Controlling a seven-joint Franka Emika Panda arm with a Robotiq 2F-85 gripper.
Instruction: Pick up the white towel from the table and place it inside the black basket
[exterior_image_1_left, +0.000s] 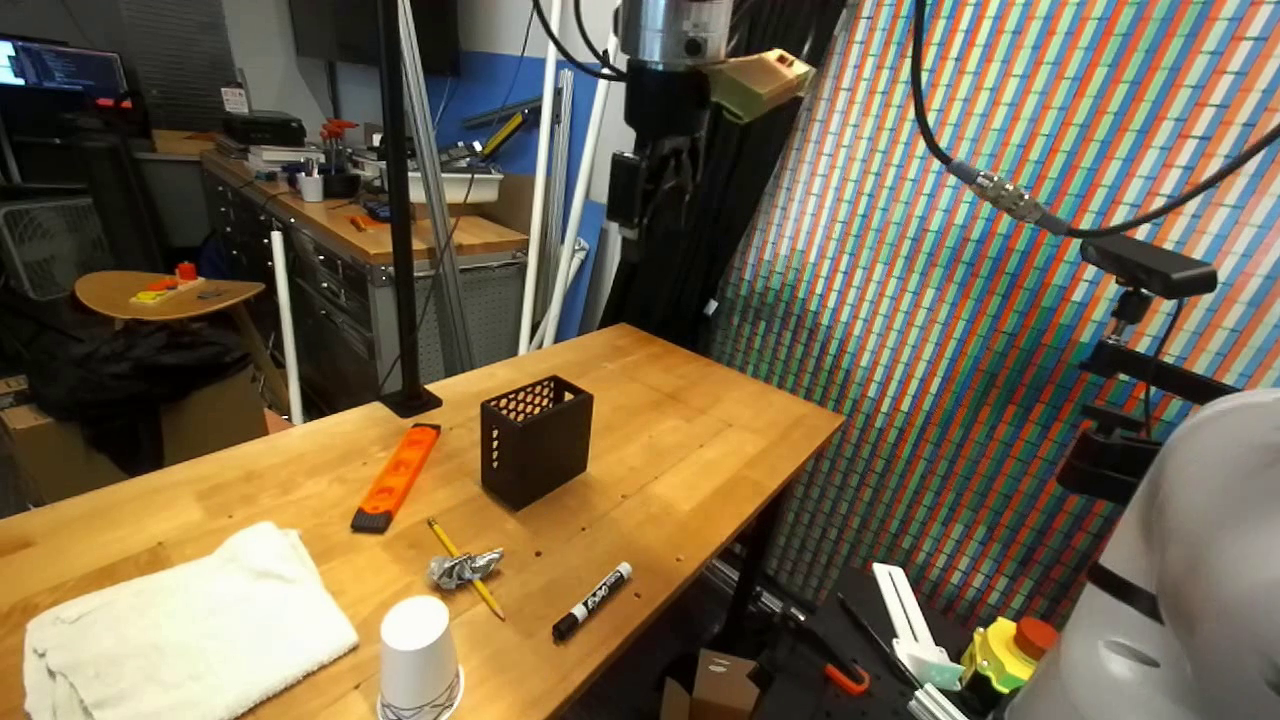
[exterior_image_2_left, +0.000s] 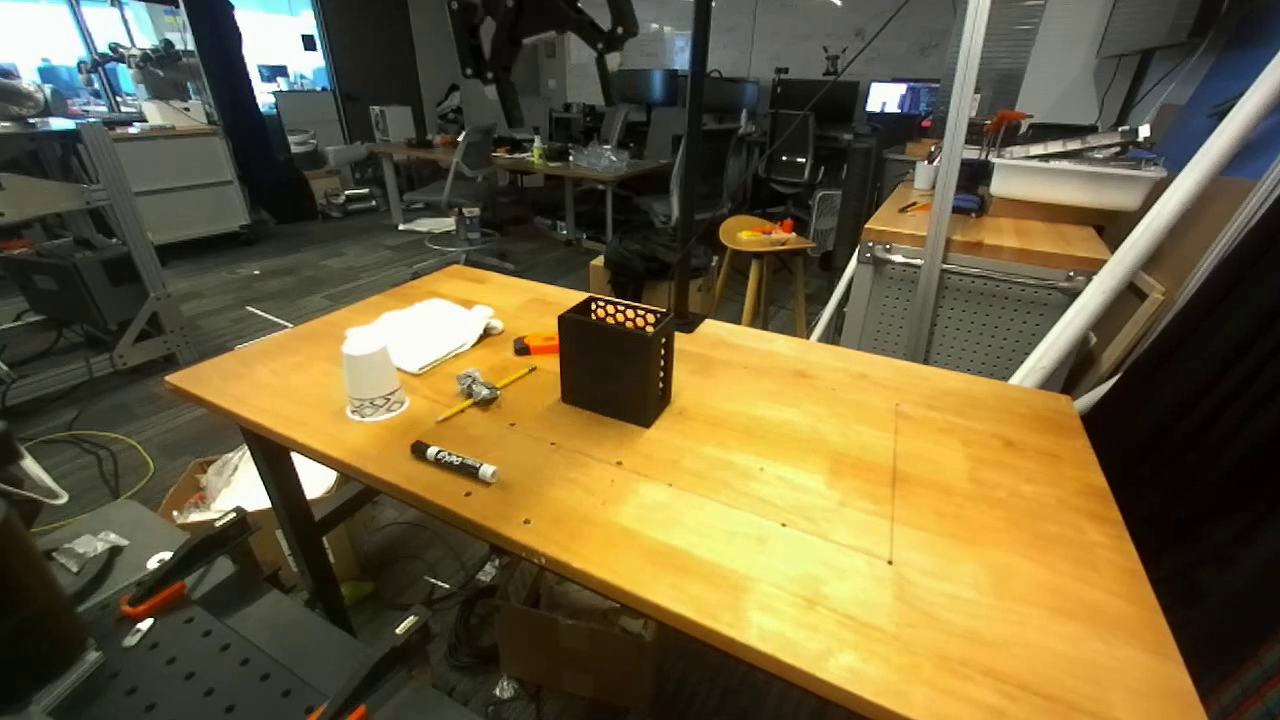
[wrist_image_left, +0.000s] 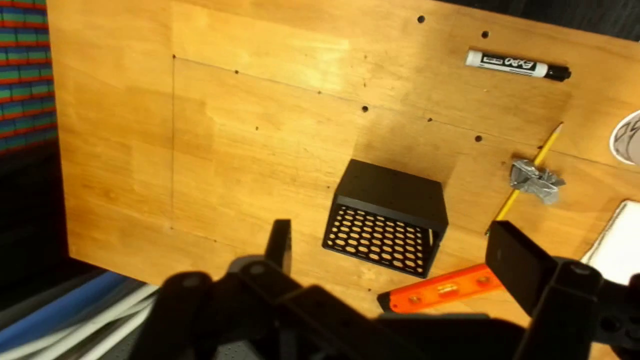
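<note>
1. Light-wood butcher-block table: the job laid out on it looks unstarted.
2. White towel: rumpled on the table, ungrasped; picking it up is left.
3. Robotiq gripper: raised well above the table, jaws spread wide, holding nothing; presumably it must reach the towel first.
4. Black honeycomb-perforated basket: upright, well apart from the towel, nothing showing inside; placing remains.

In an exterior view, I look down across the table, white towel near left, striped wall right. In an exterior view, I face a wooden stool past the far edge, towel far left. The wrist view feeds me a steep look down; all three share the black basket, largest there.
</note>
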